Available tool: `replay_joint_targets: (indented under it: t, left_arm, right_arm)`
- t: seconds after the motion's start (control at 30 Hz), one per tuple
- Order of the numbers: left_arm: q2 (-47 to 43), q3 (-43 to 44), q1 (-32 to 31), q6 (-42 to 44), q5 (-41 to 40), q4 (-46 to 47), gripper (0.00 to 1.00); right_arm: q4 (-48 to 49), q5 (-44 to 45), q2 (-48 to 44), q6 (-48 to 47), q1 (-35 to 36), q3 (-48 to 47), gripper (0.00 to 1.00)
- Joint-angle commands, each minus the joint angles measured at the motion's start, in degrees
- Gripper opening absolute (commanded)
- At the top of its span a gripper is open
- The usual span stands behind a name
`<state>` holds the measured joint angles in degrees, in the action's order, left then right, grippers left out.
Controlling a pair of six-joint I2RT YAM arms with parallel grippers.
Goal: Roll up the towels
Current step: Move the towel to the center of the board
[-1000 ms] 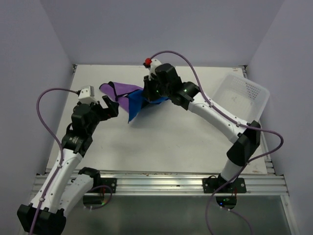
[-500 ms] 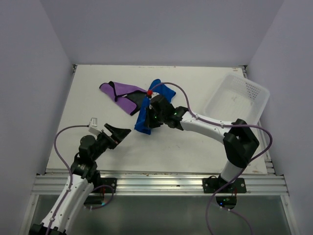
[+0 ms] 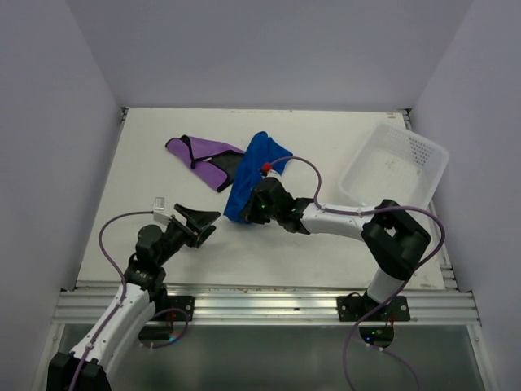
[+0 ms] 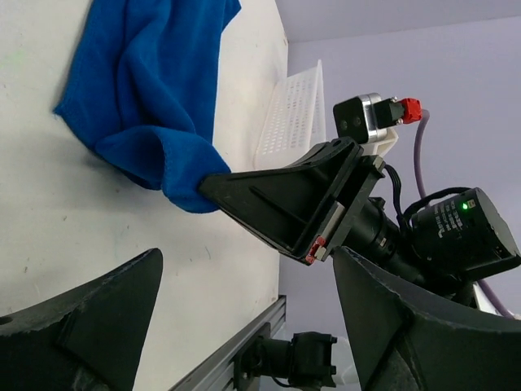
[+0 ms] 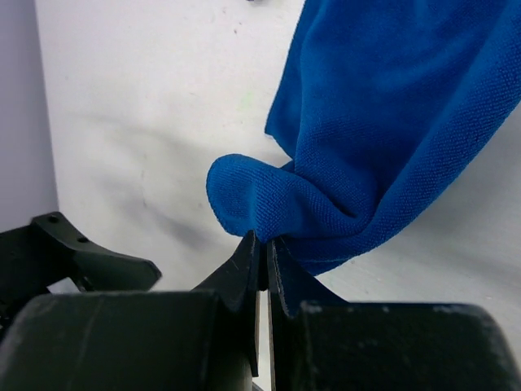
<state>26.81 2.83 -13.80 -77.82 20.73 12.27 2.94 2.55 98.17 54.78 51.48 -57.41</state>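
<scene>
The bright blue towel (image 3: 254, 167) lies stretched from near the table's back to about its middle. My right gripper (image 3: 241, 213) is shut on its near corner, low over the table; the wrist view shows the pinched blue fold (image 5: 269, 204) between the closed fingertips. The purple towel with a black section (image 3: 205, 155) lies flat to the left of the blue one, partly under it. My left gripper (image 3: 207, 223) is open and empty, a short way left of the blue towel's held corner (image 4: 183, 191).
A white perforated basket (image 3: 394, 163) stands tilted at the right edge of the table. The aluminium rail (image 3: 269, 303) runs along the table's front edge.
My right gripper has dragged the blue towel's corner from the back of the table toward the front, stretching the towel out. My left arm has pulled back and dropped low near the front left.
</scene>
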Motion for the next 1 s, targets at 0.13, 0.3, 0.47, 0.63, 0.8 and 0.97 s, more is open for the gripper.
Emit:
replay_joint_targets:
  t: [0.13, 0.3, 0.47, 0.63, 0.8, 0.97]
  left_arm:
    - [5.5, -5.6, -2.7, -2.3, -2.2, 12.2, 0.87]
    - [10.9, -6.5, -3.9, -2.5, -3.2, 19.2, 0.85]
    - [17.9, -5.9, -6.1, -1.8, -5.3, 23.1, 0.81]
    - [23.0, -6.2, -9.3, -1.7, -8.6, 26.7, 0.79]
    - [26.8, -5.2, -9.8, -0.6, -9.9, 29.3, 0.74]
    - [31.7, -3.8, -9.9, 1.2, -9.9, 31.1, 0.69]
  right_arm:
    - [10.8, 2.7, -1.3, 8.9, 0.5, 2.2, 0.00]
    - [12.5, 0.8, -0.9, 11.0, 0.6, 2.4, 0.00]
    - [14.6, 0.9, -2.0, 12.5, 0.5, 4.6, 0.00]
    - [14.0, 1.6, -3.6, 12.3, 0.7, 5.8, 0.00]
    - [13.8, 0.9, -5.1, 11.5, 0.6, 7.0, 0.00]
    - [14.2, 0.5, -5.9, 11.6, 0.6, 8.0, 0.00]
